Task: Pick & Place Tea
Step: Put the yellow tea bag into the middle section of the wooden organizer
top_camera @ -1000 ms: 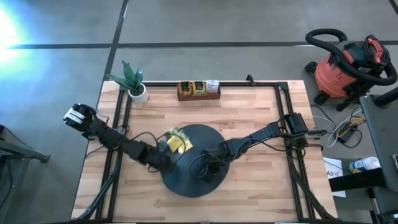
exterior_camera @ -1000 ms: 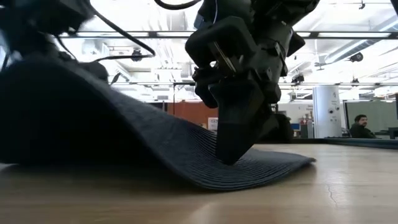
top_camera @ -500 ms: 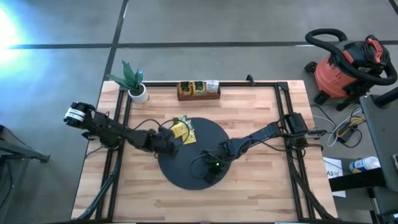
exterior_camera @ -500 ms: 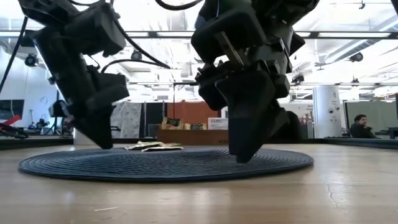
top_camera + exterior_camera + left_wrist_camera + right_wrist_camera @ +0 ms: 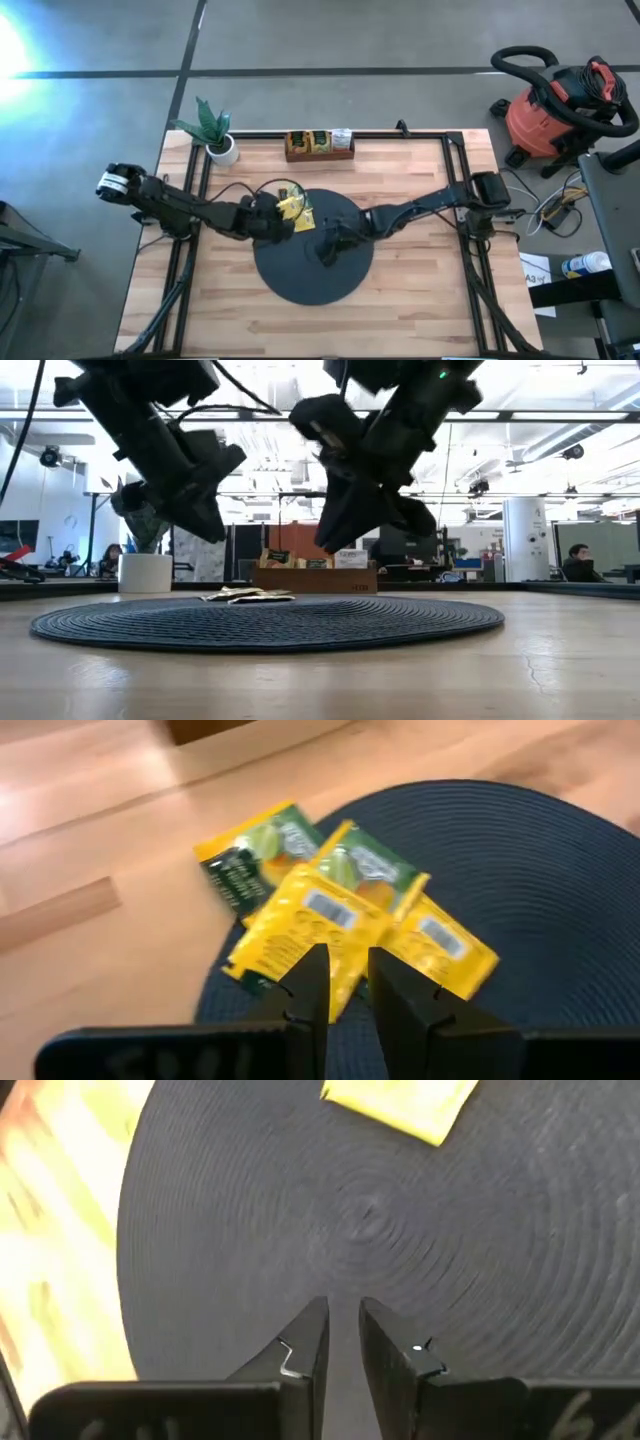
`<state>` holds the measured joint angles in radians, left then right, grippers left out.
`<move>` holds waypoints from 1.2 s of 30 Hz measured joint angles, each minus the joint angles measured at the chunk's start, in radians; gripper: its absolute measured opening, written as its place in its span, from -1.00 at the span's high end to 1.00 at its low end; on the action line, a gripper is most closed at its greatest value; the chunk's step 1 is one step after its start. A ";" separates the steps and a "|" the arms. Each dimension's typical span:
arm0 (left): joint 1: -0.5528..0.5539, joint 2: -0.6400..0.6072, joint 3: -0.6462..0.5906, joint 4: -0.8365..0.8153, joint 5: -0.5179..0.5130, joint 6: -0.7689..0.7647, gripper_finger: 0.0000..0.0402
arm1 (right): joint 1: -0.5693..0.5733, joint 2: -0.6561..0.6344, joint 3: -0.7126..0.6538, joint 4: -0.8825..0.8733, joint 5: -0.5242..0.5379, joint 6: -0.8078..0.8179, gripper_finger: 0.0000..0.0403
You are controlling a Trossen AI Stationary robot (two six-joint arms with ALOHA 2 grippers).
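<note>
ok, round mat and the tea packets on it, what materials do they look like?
Round mat: looks like woven or corded fabric, matte black; concentric ribs show. Tea packets: likely printed foil or coated paper, slightly glossy, with barcodes. Tabletop: light wood planks, visible grain.

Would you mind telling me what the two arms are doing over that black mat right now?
Both arms hang above the round black mat, neither holding anything. The left end effector hovers over a small pile of yellow and green tea packets lying at the mat's edge, some spilling onto the wooden table, its fingers slightly apart. The right end effector hovers over the mat's bare centre. The wooden tray stands at the far edge.
</note>
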<state>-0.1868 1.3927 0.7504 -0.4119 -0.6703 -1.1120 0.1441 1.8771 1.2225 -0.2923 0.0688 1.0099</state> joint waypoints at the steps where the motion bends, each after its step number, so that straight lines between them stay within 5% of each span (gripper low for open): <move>1: 0.010 -0.005 -0.008 0.000 0.003 -0.012 0.66 | -0.019 0.003 0.000 0.004 -0.026 -0.001 0.71; 10: 0.141 -0.015 -0.094 0.170 0.168 0.009 0.66 | -0.145 0.009 0.000 0.126 -0.068 -0.061 0.68; 20: 0.263 -0.015 -0.256 0.471 0.394 -0.015 0.66 | -0.203 0.008 0.000 0.171 -0.067 -0.138 0.24; 36: 0.279 -0.020 -0.311 0.477 0.420 -0.053 0.66 | -0.254 0.129 0.000 0.343 -0.149 -0.022 0.03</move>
<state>0.0925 1.3731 0.4398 0.0654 -0.2505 -1.1645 -0.1095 2.0062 1.2228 0.0507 -0.0798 0.9878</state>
